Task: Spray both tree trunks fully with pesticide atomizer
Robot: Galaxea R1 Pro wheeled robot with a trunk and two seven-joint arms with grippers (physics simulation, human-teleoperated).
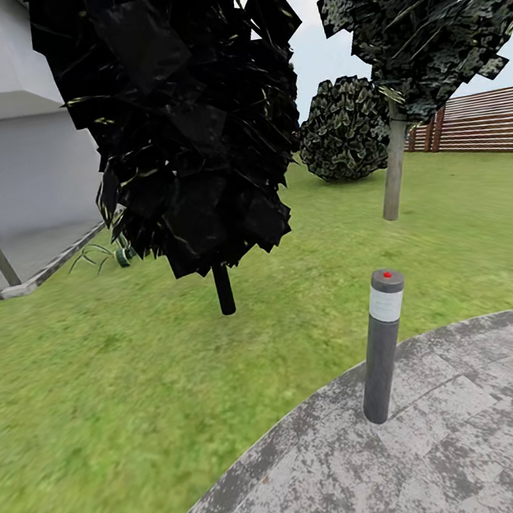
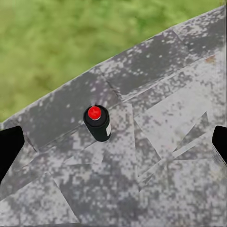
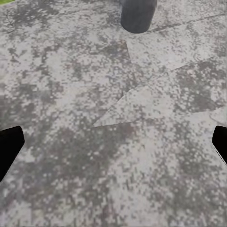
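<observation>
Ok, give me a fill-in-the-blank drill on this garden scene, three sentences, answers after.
1. The atomizer stands upright on the grey stone ____, not on the grass.
2. The atomizer's top is ____ in colour.
3. In the left wrist view the left gripper's fingers sit wide apart at either side, so the gripper is ____.

Missing words: paving; red; open

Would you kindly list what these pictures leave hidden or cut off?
- Left pincer, left wrist view: the fingers are cut by both side edges.
- Right pincer, right wrist view: the same.
- Bollard, right wrist view: its top is cut by the edge.
- Atomizer, left wrist view: label too small to read.
- Dark tree's stem, head view: upper part hidden by foliage.
</observation>
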